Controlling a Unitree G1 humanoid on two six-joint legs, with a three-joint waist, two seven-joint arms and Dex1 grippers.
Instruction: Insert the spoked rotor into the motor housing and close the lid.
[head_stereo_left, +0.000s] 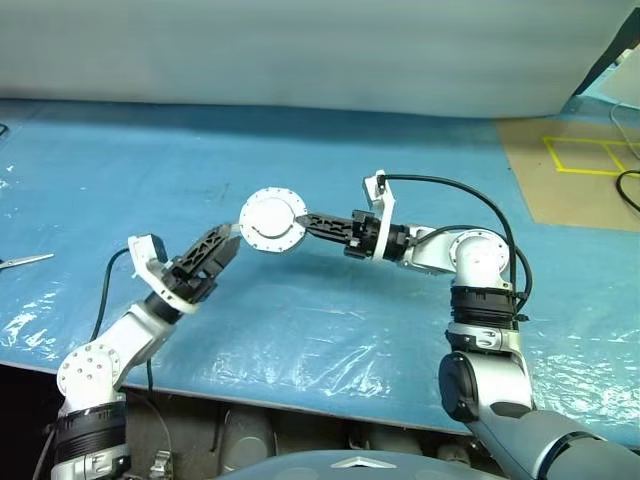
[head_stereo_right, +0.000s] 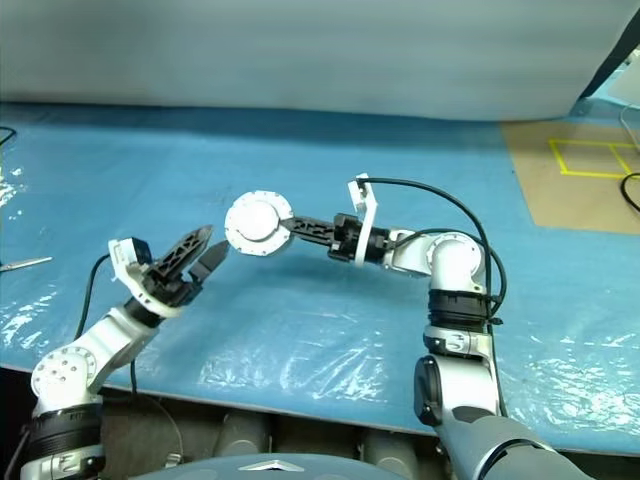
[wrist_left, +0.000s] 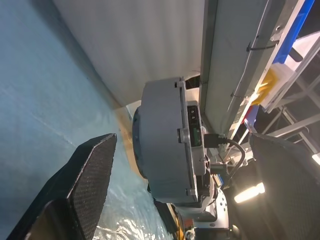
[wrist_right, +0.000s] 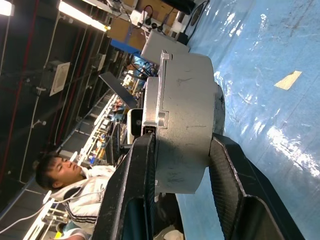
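My right gripper (head_stereo_left: 300, 220) is shut on the motor housing (head_stereo_left: 272, 221), a short grey round cup held above the blue table. In the right wrist view its two fingers (wrist_right: 135, 190) press on the housing's (wrist_right: 182, 120) two flat faces. A flanged grey disc, the lid (wrist_right: 151, 105), sits flush on one face, plain side outward. The spoked rotor is hidden. My left gripper (head_stereo_left: 232, 248) stands open just left of the housing and apart from it. Its fingers (wrist_left: 85, 190) flank the housing (wrist_left: 160, 140) in the left wrist view without touching it.
A blue plastic sheet (head_stereo_left: 330, 330) covers the table. A small metal tool (head_stereo_left: 25, 262) lies at the far left edge. A brown board with yellow tape (head_stereo_left: 575, 165) lies at the back right. A seated person (wrist_right: 65, 175) is in the room behind.
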